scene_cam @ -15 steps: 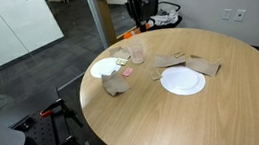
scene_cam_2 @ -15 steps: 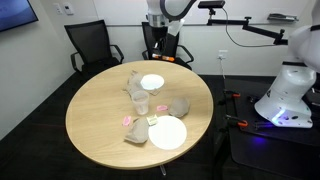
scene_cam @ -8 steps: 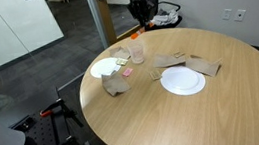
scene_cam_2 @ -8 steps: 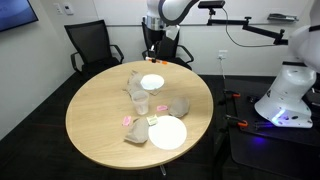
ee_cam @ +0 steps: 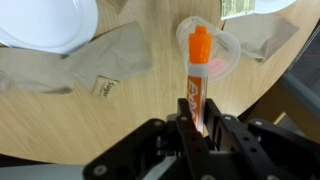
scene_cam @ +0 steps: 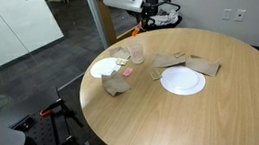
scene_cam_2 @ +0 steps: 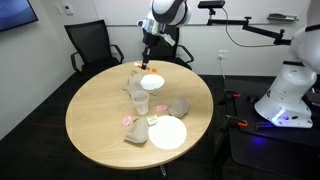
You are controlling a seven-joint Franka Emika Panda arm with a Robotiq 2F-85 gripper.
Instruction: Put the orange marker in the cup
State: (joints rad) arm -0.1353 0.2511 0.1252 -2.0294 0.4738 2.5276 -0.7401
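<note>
Two dark fingers of the gripper are clenched on the barrel of the orange marker, which sticks out past them with its capped end leading. A pen like this is probably light, stiff and smooth, so a mid-barrel pinch suits it; the risk is that it pivots or slides between the pads, though this hold sits near the middle. Beyond the tip, in the wrist view, lies the clear cup, seen from above on the wooden table. It looks thin-walled, narrow-mouthed and easy to tip, so I judge the marker should go in nearly upright and be let go low. Farther off are brown paper napkins and a white plate. In an exterior view the cup stands apart from the raised arm.
</note>
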